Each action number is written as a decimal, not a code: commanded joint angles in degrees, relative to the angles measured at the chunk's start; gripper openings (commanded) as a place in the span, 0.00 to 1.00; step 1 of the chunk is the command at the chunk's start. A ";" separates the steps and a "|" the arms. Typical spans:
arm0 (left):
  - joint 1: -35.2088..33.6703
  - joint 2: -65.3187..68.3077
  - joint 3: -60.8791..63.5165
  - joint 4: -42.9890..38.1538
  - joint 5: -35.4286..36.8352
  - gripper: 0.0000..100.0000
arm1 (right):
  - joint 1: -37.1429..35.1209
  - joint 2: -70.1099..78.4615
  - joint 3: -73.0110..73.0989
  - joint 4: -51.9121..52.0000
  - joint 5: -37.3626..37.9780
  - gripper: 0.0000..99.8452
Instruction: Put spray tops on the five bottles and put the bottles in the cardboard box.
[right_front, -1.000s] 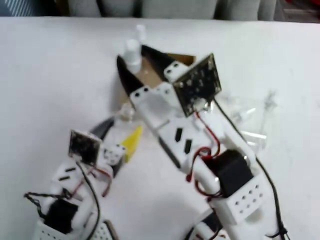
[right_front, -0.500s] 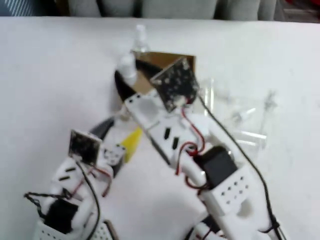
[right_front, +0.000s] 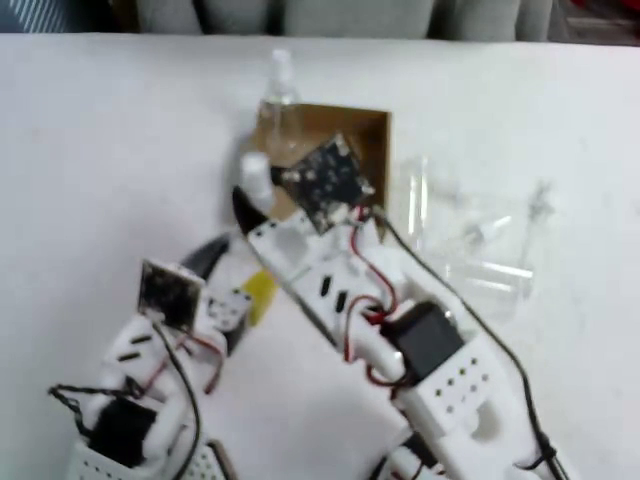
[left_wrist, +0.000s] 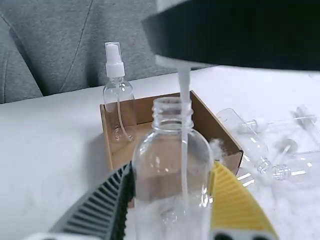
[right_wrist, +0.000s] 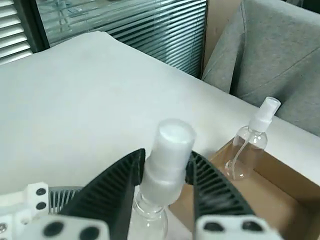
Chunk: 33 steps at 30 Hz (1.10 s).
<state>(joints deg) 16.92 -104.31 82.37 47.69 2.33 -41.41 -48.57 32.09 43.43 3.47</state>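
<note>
**Table** (right_front: 90, 130): white, lying bare along the left side, giving wide room there up to the far edge.

**Left gripper** (right_front: 235, 268): the grey and yellow fingers are clamping the body of an open bottle (left_wrist: 170, 165). The bottle is standing upright just in front of the box, long axis vertical, neck pointing up.

**Right gripper** (right_wrist: 165, 157): the black fingers are pinching a spray top (right_wrist: 170, 137) directly above that neck. Its dip tube (left_wrist: 184, 100) is hanging straight down through the mouth (whether the collar is touching the neck cannot be told).

**Cardboard box** (right_front: 375, 135): sitting mid-table, opening upward. A capped bottle (left_wrist: 118, 95) is standing upright in its far corner.

**Loose bottles** (left_wrist: 260, 145): lying on their sides right of the box, crowding that side.
</note>
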 joint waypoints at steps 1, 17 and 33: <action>-0.84 -0.22 -0.79 -1.85 -0.53 0.02 | -0.22 -1.98 -0.79 3.74 -3.87 0.21; -0.84 -0.22 -0.44 -1.93 -0.53 0.02 | 1.63 -7.34 -7.74 14.64 -6.86 0.12; -4.53 -0.22 6.07 -12.31 -0.09 0.02 | 28.44 -6.29 16.62 17.45 -7.21 0.07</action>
<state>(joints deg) 15.08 -104.31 87.91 41.71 2.33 -17.14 -55.08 42.81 63.47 -2.77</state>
